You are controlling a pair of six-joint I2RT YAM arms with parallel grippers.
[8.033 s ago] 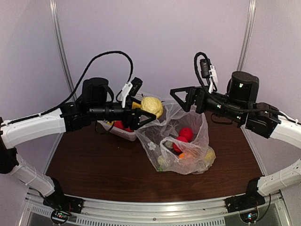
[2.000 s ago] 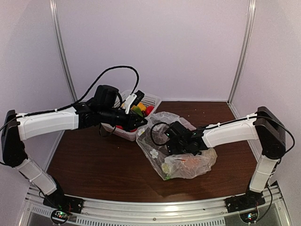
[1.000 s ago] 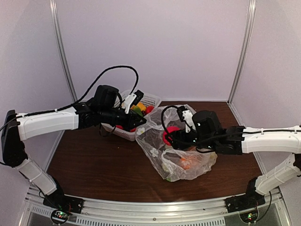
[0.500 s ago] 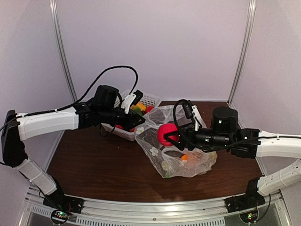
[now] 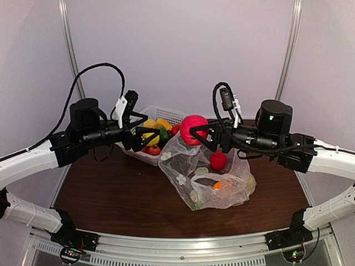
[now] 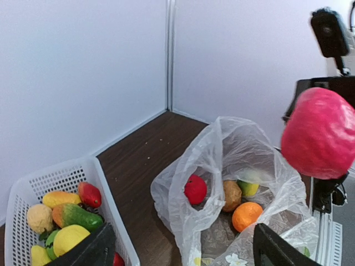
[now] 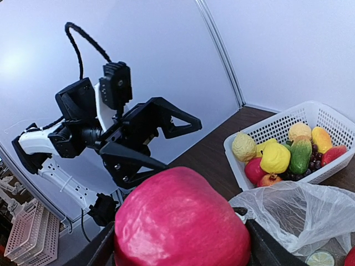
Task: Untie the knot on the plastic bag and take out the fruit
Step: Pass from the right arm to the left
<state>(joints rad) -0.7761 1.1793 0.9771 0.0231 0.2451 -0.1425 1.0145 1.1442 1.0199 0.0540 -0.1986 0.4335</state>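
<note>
The plastic bag (image 5: 222, 191) lies open on the table, and no knot shows in it. Inside it the left wrist view shows a red fruit (image 6: 195, 189), a brown oval (image 6: 231, 195), a yellow-green one (image 6: 248, 188) and an orange one (image 6: 247, 215). My right gripper (image 5: 195, 136) is shut on a big pink-red apple (image 5: 192, 126) and holds it in the air above the bag's left side; the apple fills the bottom middle of the right wrist view (image 7: 180, 221). My left gripper (image 5: 142, 131) is open and empty, raised over the basket and facing the apple.
A white lattice basket (image 5: 176, 114) with several toy fruits and vegetables stands at the back left of the bag; it also shows in the right wrist view (image 7: 327, 113). Wall panels close the back and sides. The brown table (image 5: 111, 194) runs to the front rail.
My right gripper has lifted the pink-red apple out of the bag, up and to the left. My left arm has pulled back and risen from the basket, its gripper open.
</note>
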